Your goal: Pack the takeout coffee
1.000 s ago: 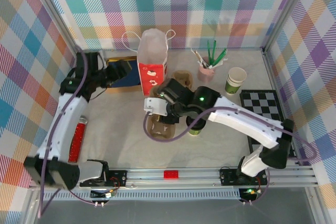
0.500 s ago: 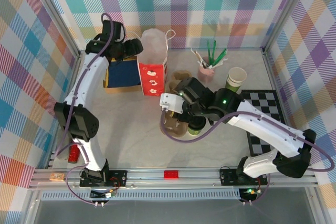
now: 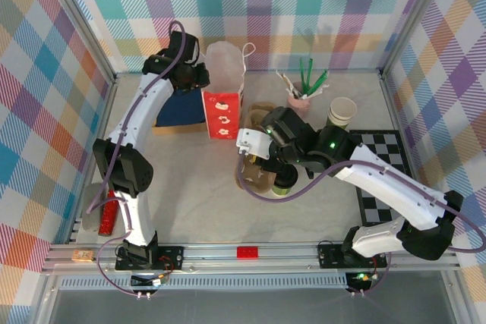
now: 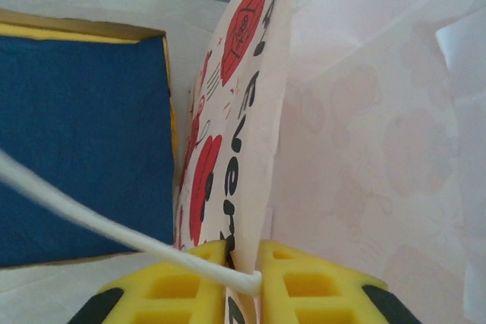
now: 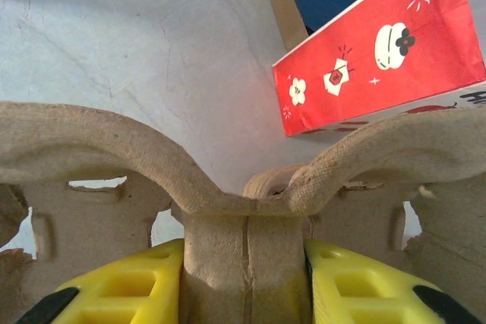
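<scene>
The left gripper [image 4: 244,263] is pinching the bag [image 4: 250,127] rim; the right gripper [image 5: 244,263] is clamping the carrier [image 5: 99,149]. Swinging it risks catching the bag ahead.

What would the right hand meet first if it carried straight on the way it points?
The pulp cup carrier gripped in the right hand; beyond it, probably bare table, depth unclear.

The left arm [image 3: 135,121] is stretched far forward from its base, and the left gripper [image 4: 244,280] is seen pinched closed on the rim of the red bag [image 4: 231,134]. The right arm [image 3: 383,180] is bent inward and to the left, with the right gripper [image 5: 244,267] clamped on the centre handle of the pulp cup carrier [image 5: 99,149].
</scene>
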`<state>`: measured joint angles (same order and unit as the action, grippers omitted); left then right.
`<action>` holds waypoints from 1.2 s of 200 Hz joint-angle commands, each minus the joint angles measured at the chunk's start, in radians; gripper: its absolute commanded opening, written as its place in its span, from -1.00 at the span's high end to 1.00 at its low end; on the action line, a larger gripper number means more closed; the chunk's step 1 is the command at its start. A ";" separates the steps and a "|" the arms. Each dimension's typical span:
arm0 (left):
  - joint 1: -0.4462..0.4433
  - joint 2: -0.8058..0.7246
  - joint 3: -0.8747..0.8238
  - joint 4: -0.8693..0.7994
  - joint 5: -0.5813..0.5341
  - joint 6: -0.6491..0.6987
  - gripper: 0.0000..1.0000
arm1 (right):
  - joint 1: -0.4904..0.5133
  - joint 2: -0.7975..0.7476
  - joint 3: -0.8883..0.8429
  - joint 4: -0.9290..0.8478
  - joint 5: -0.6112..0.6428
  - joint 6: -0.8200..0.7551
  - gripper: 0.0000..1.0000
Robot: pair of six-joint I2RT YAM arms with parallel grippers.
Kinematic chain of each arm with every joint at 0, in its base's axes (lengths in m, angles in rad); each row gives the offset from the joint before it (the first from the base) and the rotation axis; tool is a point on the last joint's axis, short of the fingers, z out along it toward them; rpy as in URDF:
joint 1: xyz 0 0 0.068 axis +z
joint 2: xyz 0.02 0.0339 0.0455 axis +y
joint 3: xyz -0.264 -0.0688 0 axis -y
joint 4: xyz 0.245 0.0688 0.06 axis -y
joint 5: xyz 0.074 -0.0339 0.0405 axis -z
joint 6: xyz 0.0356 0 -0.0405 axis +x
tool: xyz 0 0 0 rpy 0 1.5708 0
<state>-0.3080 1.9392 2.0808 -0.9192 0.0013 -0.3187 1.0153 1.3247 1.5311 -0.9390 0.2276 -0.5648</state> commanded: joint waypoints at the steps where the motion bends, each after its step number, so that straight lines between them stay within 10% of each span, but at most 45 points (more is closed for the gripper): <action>1: -0.022 -0.085 -0.033 -0.031 -0.038 0.007 0.80 | -0.002 -0.025 0.045 -0.014 0.012 0.000 0.36; 105: -0.070 -0.431 -0.439 0.044 -0.028 -0.061 0.91 | 0.007 -0.034 0.186 -0.076 -0.001 0.003 0.38; 240: -0.393 -0.898 -0.767 -0.079 -0.195 -0.281 0.85 | 0.063 0.238 0.729 -0.182 -0.175 0.000 0.36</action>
<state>-0.6579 1.0695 1.3357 -0.9581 -0.1444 -0.5388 1.0710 1.4796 2.1761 -1.0924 0.1204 -0.5644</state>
